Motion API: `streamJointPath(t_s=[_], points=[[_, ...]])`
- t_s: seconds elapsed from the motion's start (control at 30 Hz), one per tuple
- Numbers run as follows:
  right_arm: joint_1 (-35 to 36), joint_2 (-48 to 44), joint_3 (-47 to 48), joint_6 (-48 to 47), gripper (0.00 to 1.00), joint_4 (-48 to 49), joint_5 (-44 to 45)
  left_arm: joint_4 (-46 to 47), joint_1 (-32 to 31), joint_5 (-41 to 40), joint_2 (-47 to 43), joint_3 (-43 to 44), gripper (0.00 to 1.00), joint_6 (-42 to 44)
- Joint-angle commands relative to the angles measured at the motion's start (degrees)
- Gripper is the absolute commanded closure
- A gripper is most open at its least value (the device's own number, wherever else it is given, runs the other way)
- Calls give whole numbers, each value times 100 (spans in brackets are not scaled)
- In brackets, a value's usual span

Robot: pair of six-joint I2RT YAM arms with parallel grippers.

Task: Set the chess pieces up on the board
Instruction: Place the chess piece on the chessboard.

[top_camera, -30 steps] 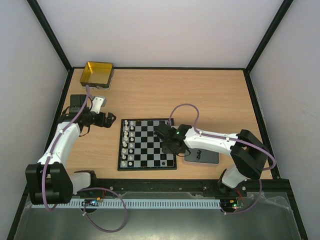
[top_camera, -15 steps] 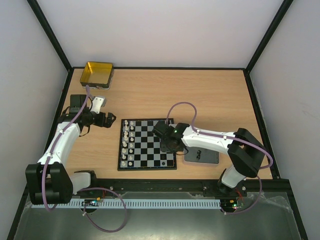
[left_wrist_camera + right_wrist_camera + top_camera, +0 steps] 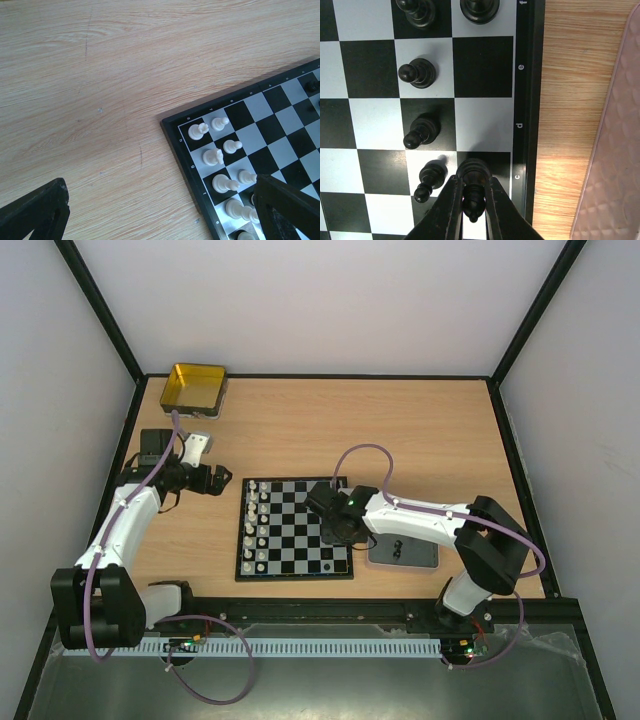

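Observation:
The board [image 3: 300, 515] lies at the table's front, a little left of the middle. White chess pieces [image 3: 256, 525] fill its two left columns and black chess pieces [image 3: 331, 562] stand along its right side. My right gripper [image 3: 338, 533] hangs over that right side. The right wrist view shows my right gripper [image 3: 472, 181] shut on a black chess piece [image 3: 475, 171] standing on the edge-row square by the letter c, beside a black pawn [image 3: 431, 176]. My left gripper [image 3: 215, 481] hovers left of the board, open and empty. In the left wrist view, my left gripper [image 3: 160, 220] spans bare wood and the board's corner [image 3: 172, 125] with white pieces [image 3: 198, 131].
A grey tray [image 3: 405, 554] holding dark pieces lies just right of the board; its edge [image 3: 615, 150] shows in the right wrist view. A gold tin [image 3: 193, 387] sits at the back left corner. Black frame posts and white walls enclose the table.
My right gripper has shifted a little left and back over the board's right side, then held still. The left arm has not moved.

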Motion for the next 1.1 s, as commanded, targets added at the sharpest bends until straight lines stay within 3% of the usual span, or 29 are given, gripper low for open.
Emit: streamJointPath(t_s=[0.0,1.07], points=[[51,61,57,-55,90,-251,183,-104,-27,70,-28,61,1,50],[47,154,-145,-31,87,-116,56,-96,-27,70,-19,60,0,43]])
